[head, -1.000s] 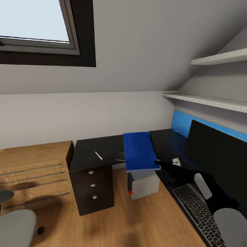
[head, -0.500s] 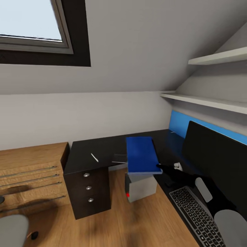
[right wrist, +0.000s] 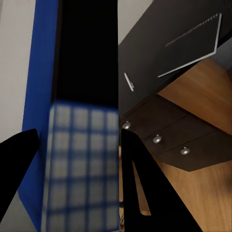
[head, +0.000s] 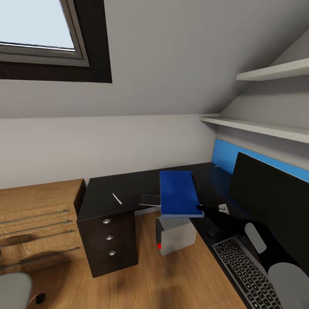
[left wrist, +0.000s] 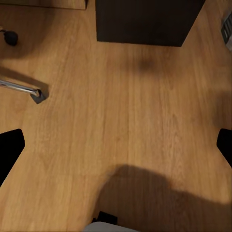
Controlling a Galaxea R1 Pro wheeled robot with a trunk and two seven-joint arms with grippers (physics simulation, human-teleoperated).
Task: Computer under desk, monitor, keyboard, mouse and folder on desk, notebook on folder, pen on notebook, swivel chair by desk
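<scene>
Now the right end effector [head: 201, 209], clamped on the folder [head: 179, 193], has carried it a little further over the surface [head: 124, 189], hanging just beyond the fingertips beside the notebook [head: 150, 199], pen [head: 116, 198] farther off, so set-down looks near.

Count, head view: one desk [head: 128, 184] with three drawers; one folder [head: 178, 193]; one notebook [head: 150, 200]; one pen [head: 116, 198]; one computer [head: 176, 234]; one monitor [head: 270, 197]; one keyboard [head: 242, 270]; one wooden drawer chest [head: 38, 223]; two wall shelves [head: 266, 101]; one window [head: 38, 30].
</scene>
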